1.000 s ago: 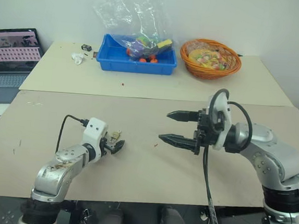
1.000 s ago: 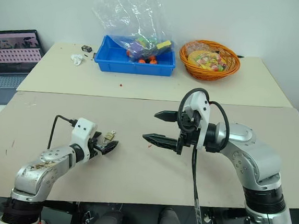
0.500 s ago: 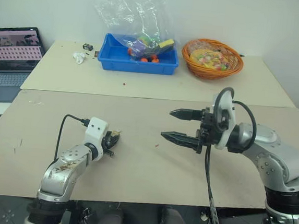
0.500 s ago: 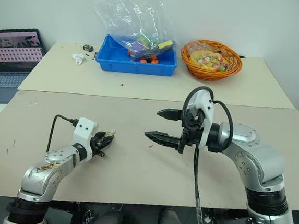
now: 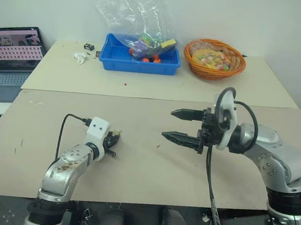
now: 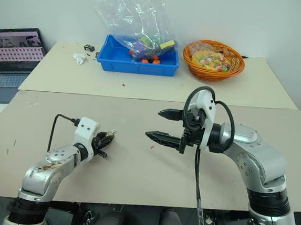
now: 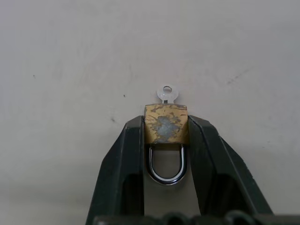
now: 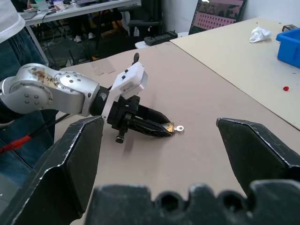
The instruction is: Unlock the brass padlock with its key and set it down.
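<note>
- Left wrist view: left gripper pinching the brass padlock by its body, low on the table; the key sticks out of its far end.
- Right gripper hangs apart, fingers spread wide.
- Step, I'd say: lock secured, key not yet turned; next, the right gripper must reach and pinch that tiny key.
- No readable writing or brand.

Tarnished brass padlock (shiny steel shackle), matt black fingers.
</note>
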`<state>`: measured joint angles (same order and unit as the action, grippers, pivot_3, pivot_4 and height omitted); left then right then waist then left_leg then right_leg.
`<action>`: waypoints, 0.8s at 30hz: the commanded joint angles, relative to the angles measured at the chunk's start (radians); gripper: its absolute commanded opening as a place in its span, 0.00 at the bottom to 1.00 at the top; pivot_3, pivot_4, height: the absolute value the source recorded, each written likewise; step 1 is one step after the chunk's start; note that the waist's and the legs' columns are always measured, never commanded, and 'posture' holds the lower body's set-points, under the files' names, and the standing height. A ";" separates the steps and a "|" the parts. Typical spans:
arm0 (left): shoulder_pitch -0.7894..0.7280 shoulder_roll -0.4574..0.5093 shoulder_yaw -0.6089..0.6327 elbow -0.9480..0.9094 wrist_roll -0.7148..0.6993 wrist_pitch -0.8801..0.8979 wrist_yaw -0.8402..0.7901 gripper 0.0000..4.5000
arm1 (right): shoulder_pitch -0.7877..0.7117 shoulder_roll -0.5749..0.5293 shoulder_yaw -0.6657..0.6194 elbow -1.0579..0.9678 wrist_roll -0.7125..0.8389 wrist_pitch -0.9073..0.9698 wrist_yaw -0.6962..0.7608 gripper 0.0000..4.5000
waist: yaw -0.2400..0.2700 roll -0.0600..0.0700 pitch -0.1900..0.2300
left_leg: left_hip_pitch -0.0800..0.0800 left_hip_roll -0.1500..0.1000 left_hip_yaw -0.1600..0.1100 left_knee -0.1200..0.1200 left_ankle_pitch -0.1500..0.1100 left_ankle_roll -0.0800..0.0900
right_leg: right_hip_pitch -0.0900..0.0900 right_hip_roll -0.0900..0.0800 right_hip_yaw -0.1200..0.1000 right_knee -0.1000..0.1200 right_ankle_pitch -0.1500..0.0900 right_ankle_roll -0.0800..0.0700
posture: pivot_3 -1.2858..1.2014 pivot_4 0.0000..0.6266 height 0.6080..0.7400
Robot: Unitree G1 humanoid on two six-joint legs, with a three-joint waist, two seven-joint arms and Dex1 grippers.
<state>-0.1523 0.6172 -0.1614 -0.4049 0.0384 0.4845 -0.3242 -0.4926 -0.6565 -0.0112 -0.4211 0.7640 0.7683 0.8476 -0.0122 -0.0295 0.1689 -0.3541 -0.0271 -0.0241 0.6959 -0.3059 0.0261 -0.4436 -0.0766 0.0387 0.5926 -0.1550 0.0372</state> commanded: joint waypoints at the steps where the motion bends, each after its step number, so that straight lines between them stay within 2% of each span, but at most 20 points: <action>1: -0.010 0.197 -0.043 -0.082 0.240 -0.397 -0.042 0.18 | -0.012 0.008 -0.022 -0.006 0.003 -0.011 -0.013 1.00 | -0.001 0.000 0.000 | 0.000 0.000 0.001 -0.001 0.000 0.000 | 0.000 -0.001 0.001 0.000 0.000 0.000 | 0.52 0.24 0.96; 4: 0.022 0.314 -0.029 -0.012 0.329 -0.644 -0.034 0.18 | -0.026 0.014 -0.030 0.050 0.024 0.005 0.004 1.00 | 0.000 0.001 0.000 | 0.000 0.000 0.002 -0.002 -0.001 0.001 | 0.000 -0.003 0.001 -0.002 0.000 0.000 | 0.52 0.24 0.96; 6: 0.031 0.330 -0.009 0.021 0.335 -0.741 -0.026 0.18 | -0.044 0.012 -0.020 0.119 0.009 0.002 0.024 1.00 | 0.000 0.001 0.000 | 0.000 0.000 0.002 -0.003 -0.001 0.002 | -0.001 -0.003 0.000 -0.003 0.000 0.000 | 0.52 0.24 0.96; 8: 0.030 0.319 0.003 0.034 0.334 -0.821 -0.018 0.18 | -0.069 -0.002 -0.002 0.180 -0.010 0.007 0.052 1.00 | 0.000 0.001 0.000 | -0.001 0.000 0.002 -0.003 -0.001 0.002 | -0.002 -0.003 0.000 -0.004 0.000 0.000 | 0.52 0.24 0.96; 13: 0.010 0.261 0.025 0.087 0.345 -0.959 0.016 0.18 | -0.138 -0.003 0.003 0.285 0.058 0.121 0.129 1.00 | 0.005 0.001 0.000 | -0.012 -0.001 0.002 -0.001 -0.001 0.002 | -0.015 -0.005 -0.001 0.001 0.001 -0.001 | 0.52 0.24 0.96; 15: -0.017 0.236 0.023 0.118 0.357 -1.006 0.027 0.18 | -0.157 0.001 0.049 0.310 0.036 0.130 0.180 1.00 | 0.005 0.001 0.000 | -0.014 0.000 0.002 -0.001 -0.001 0.002 | -0.016 -0.004 -0.002 0.001 0.002 -0.001 | 0.52 0.24 0.96; 18: -0.046 0.210 0.016 0.161 0.359 -1.047 0.018 0.18 | -0.171 0.001 0.122 0.318 -0.005 0.112 0.252 1.00 | 0.001 0.001 0.000 | -0.014 0.000 0.001 -0.001 -0.001 0.002 | -0.016 -0.004 -0.003 0.001 0.002 -0.001 | 0.52 0.24 0.96; 24: -0.077 0.184 0.011 0.211 0.349 -1.078 -0.018 0.18 | -0.212 0.055 0.183 0.352 -0.061 0.096 0.259 1.00 | -0.001 0.001 0.000 | -0.015 -0.001 0.001 -0.001 -0.001 0.002 | -0.016 -0.004 -0.003 0.002 0.002 0.000 | 0.52 0.24 0.96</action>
<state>-0.2041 0.8052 -0.1712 -0.1827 0.3995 -0.5682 -0.3363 -0.6670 -0.6123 0.1761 -0.0553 0.7132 0.8858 1.1002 -0.0129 -0.0285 0.1692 -0.3687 -0.0280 -0.0228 0.6952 -0.3070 0.0279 -0.4591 -0.0808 0.0356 0.5942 -0.1528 0.0370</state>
